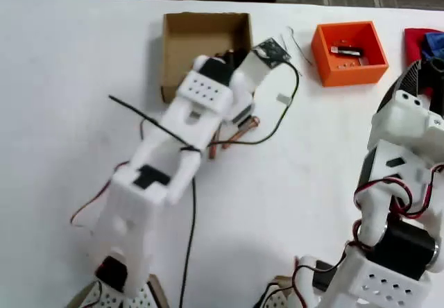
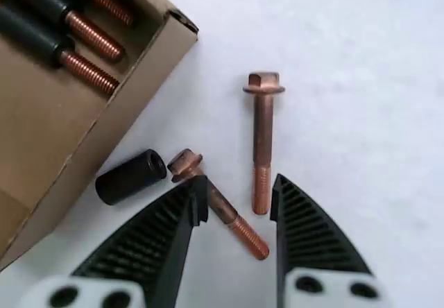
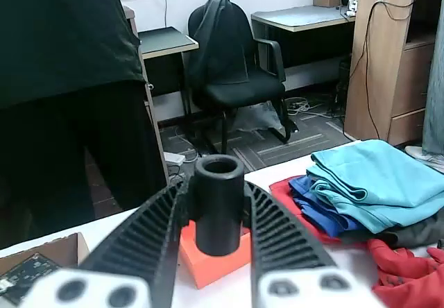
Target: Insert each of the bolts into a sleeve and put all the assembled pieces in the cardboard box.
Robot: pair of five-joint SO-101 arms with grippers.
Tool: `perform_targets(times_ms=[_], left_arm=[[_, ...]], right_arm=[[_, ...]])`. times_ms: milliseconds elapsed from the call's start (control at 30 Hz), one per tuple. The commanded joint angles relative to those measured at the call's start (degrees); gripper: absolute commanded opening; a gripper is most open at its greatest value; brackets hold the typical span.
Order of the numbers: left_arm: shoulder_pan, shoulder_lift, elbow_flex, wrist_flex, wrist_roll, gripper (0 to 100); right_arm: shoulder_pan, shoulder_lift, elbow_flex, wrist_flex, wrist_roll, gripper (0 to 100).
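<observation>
Left gripper (image 2: 239, 186): fingers spread, low over the tabletop (image 2: 347, 79), straddling the threaded ends of two copper bolts.
Cardboard box (image 2: 118, 93): holds assembled pieces (image 2: 69, 23), black sleeves with copper threads sticking out.
Loose sleeve (image 2: 130, 176): black, lying on its side just beside the box wall.
Slanted bolt (image 2: 239, 230): head just beside the loose sleeve.
Straight bolt (image 2: 262, 141): lying flat, apart from the box.
Orange bin (image 1: 347, 72): far right of the box.
Right gripper (image 3: 217, 186): raised, pinching an upright held sleeve (image 3: 218, 214).

office: desks (image 3: 300, 16), black chair (image 3: 239, 86), cabinet (image 3: 388, 65)
</observation>
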Motion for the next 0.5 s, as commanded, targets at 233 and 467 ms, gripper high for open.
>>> perform_targets(times_ms=[233,467], left_arm=[[0.79,21.98,-32.4,8.62,1.67,18],[0.79,27.43,-40.22,9.58,1.67,18]], right_arm=[[0.4,-0.92,-0.35,1.63,-0.18,1.9],[0.31,-0.92,-0.35,3.56,-0.18,1.9]])
